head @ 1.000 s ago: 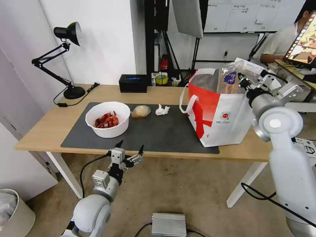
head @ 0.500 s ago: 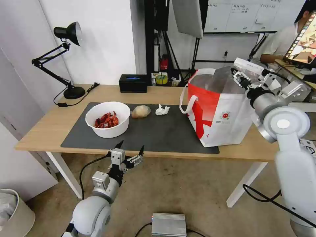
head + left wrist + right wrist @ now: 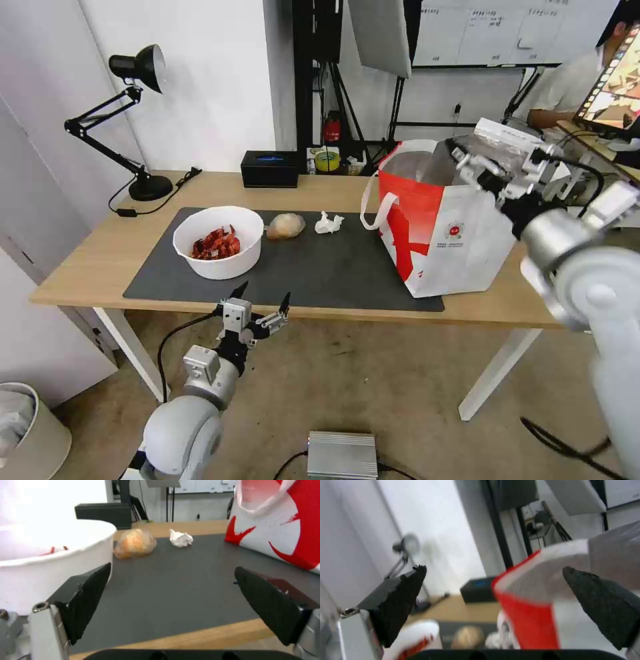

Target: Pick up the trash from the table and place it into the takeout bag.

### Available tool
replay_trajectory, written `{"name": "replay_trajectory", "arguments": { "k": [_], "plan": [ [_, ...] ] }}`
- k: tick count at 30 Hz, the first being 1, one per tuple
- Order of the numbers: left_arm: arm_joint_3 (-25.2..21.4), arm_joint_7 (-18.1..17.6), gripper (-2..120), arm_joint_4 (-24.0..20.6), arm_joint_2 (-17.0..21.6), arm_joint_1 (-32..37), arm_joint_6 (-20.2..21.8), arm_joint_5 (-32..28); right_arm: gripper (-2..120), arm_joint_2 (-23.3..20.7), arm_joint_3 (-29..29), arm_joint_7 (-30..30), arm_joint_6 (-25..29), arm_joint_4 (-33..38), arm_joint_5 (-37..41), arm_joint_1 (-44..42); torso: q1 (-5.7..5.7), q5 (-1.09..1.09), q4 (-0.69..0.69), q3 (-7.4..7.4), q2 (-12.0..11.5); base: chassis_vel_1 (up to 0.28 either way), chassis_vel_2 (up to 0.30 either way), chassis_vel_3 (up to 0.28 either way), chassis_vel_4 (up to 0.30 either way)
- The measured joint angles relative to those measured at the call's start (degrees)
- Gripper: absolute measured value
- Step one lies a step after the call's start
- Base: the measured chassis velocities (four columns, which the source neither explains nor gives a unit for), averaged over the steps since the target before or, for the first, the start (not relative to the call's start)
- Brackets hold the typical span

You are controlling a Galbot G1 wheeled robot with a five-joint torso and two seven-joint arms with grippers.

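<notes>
The white bowl of red shells sits at the left of the dark mat on the table. To the right of it lie the beige wrapped lump and the crumpled tissue. The red-and-white takeout bag stands open at the table's right. My right gripper hovers over the bag's mouth, open and holding nothing, with the bag's rim just beyond its fingers. My left gripper hangs open just in front of the table's front edge, facing the bowl, lump and tissue.
A black box and a desk lamp stand along the table's back edge. A pale bin and a metal box are on the floor. A person sits at a screen at the far right.
A second ago my right gripper held a clear plastic package over the bag; that package has left its fingers, and the open gripper has shifted left above the bag. The left arm stayed put.
</notes>
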Motion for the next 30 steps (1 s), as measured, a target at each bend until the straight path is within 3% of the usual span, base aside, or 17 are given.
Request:
{"name": "replay_trajectory", "arguments": {
  "k": [11, 20, 30],
  "plan": [
    [-2.95, 0.95, 100, -1.59, 1.06, 2.55, -1.08, -0.09, 100, 2.15, -2.17, -8.61, 6.76, 3.24, -19.65, -18.48, 0.00, 0.00, 0.01, 0.00, 0.00, 0.000, 0.000, 0.000, 0.000],
    [-4.81, 2.60, 100, -0.97, 2.18, 3.39, -1.28, 0.03, 100, 2.57, -3.73, -12.66, 9.24, 0.66, -27.79, -24.47, 0.01, 0.00, 0.01, 0.00, 0.00, 0.000, 0.000, 0.000, 0.000],
    [-6.45, 4.81, 100, 0.15, 2.87, 4.94, -0.31, 0.87, 100, 4.53, -6.44, -13.33, 13.04, -2.22, -33.49, -28.73, 0.00, 0.00, 0.01, 0.00, 0.00, 0.000, 0.000, 0.000, 0.000]
  ]
}}
